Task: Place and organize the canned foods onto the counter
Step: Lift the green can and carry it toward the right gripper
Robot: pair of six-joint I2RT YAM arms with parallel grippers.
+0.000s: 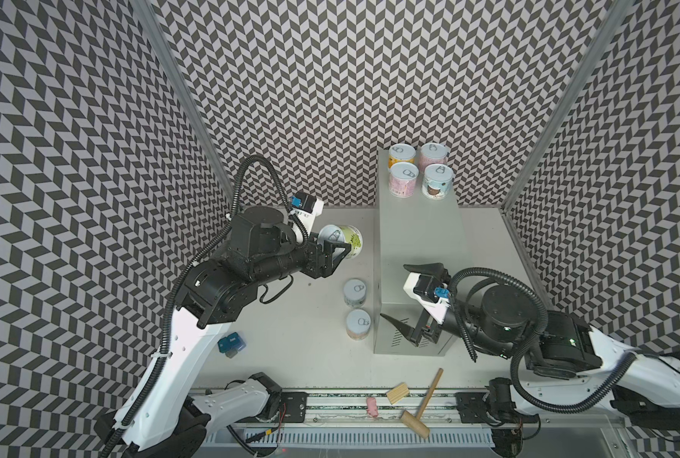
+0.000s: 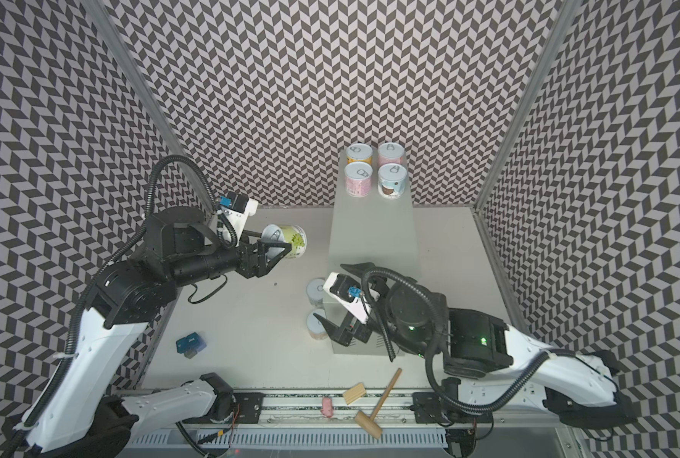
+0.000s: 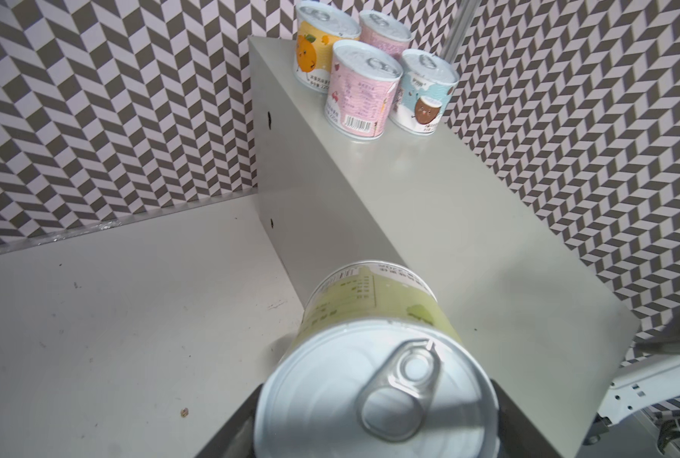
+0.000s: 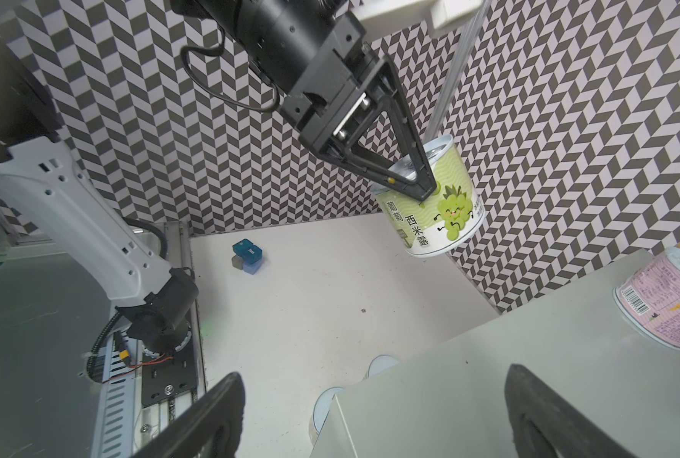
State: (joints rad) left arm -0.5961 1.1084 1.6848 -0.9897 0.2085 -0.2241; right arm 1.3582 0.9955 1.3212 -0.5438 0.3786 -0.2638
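Observation:
My left gripper (image 1: 335, 243) is shut on a green-labelled can (image 1: 346, 239), held tilted in the air left of the counter (image 1: 417, 238). In the left wrist view the can's silver lid (image 3: 374, 376) fills the space between the dark fingers (image 3: 235, 416). Several cans stand in a square at the counter's far end, among them a yellow one (image 1: 402, 155) and a light blue one (image 1: 437, 180). Two more cans (image 1: 355, 292) (image 1: 358, 324) stand on the table against the counter's left side. My right gripper (image 1: 393, 291) hangs open and empty over the counter's near end (image 4: 489, 376).
A small blue box (image 1: 231, 344) lies on the table at the left. A wooden mallet (image 1: 421, 404), a wooden block (image 1: 397, 393) and a pink piece (image 1: 372, 407) lie along the front rail. Patterned walls close in the back and both sides.

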